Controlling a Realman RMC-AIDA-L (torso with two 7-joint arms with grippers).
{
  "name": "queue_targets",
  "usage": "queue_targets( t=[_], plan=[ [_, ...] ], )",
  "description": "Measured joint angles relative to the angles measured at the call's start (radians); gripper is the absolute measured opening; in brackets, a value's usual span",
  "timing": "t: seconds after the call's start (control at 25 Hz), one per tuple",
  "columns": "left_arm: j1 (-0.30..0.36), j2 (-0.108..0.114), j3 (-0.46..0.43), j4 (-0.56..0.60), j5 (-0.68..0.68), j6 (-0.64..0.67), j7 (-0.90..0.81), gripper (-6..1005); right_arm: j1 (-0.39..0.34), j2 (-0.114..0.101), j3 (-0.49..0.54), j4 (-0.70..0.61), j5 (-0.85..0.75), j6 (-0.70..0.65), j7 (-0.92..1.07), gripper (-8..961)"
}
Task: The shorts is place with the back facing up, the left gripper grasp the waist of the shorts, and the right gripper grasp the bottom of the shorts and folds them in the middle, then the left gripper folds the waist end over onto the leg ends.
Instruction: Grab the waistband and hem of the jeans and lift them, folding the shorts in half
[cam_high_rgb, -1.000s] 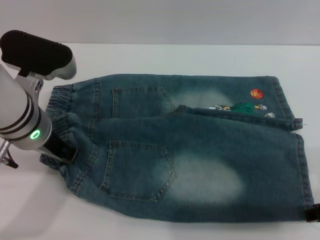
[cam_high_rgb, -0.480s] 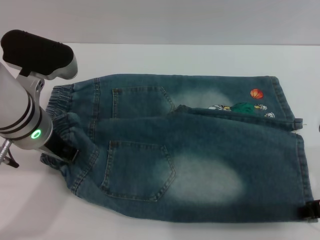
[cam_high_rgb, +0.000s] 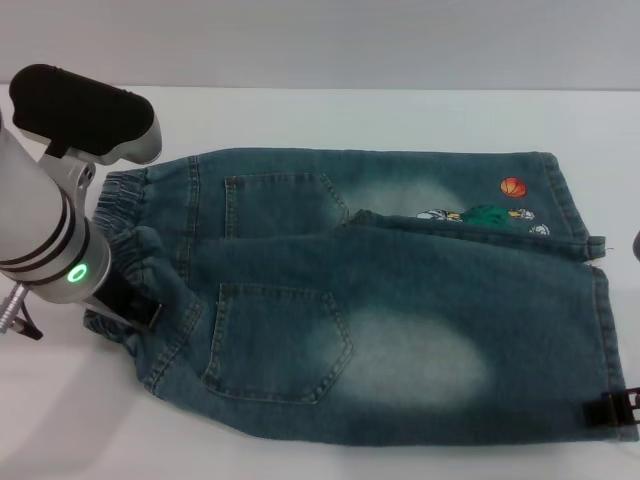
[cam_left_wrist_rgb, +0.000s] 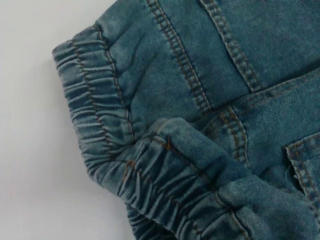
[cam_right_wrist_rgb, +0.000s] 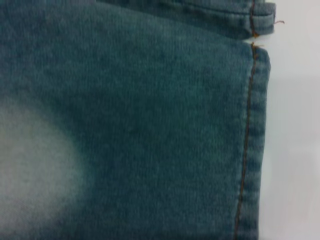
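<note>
Watching both grippers at opposite ends of the shorts (cam_high_rgb: 380, 300), which lie flat on the white bench (cam_high_rgb: 400, 110), back up, not yet folded, the legs side by side.

I see the left gripper (cam_high_rgb: 128, 298) low at the waist (cam_high_rgb: 120, 250), its black fingers (cam_high_rgb: 140, 308) against the ruffled elastic; they have closed on the band. My left wrist view shows the gathered waist (cam_left_wrist_rgb: 100, 125) bunched and doubled. The right gripper (cam_high_rgb: 612, 408) sits at the near corner of the leg ends (cam_high_rgb: 600, 300), only a black edge showing, so I cannot tell how far its fingers are parted. The far leg carries the orange ball embroidery (cam_high_rgb: 513, 187). My right wrist view shows the stitched hem (cam_right_wrist_rgb: 247, 135) beside bare bench.
</note>
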Motion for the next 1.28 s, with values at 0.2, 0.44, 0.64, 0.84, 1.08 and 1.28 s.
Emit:
queue_targets(
  t=[0.2, 0.44, 0.64, 0.84, 1.08, 1.28],
  plan=[
    [0.000, 0.000, 0.002, -0.002, -0.002, 0.000, 0.000, 134, 0.000, 0.000, 0.003, -0.002, 0.005, 0.008, 0.000, 588],
    [0.006, 0.002, 0.002, -0.044, 0.000, -0.007, -0.010, 134, 0.005, -0.003, 0.005, 0.014, 0.019, -0.031, -0.001, 586],
    [0.006, 0.002, 0.001, -0.070, 0.002, -0.014, -0.012, 134, 0.000, -0.005, 0.004, 0.034, 0.017, -0.076, -0.005, 586],
    [0.001, 0.003, 0.000, -0.081, 0.005, -0.023, -0.013, 134, -0.009, -0.007, 0.005, 0.060, 0.006, -0.109, -0.007, 586],
    [0.000, 0.003, 0.000, -0.088, 0.006, -0.025, -0.014, 134, -0.010, -0.006, 0.005, 0.065, -0.016, -0.114, -0.008, 586],
    [-0.001, 0.003, 0.000, -0.088, 0.006, -0.025, -0.014, 134, -0.007, -0.004, 0.001, 0.057, -0.016, -0.097, -0.008, 585]
  ],
)
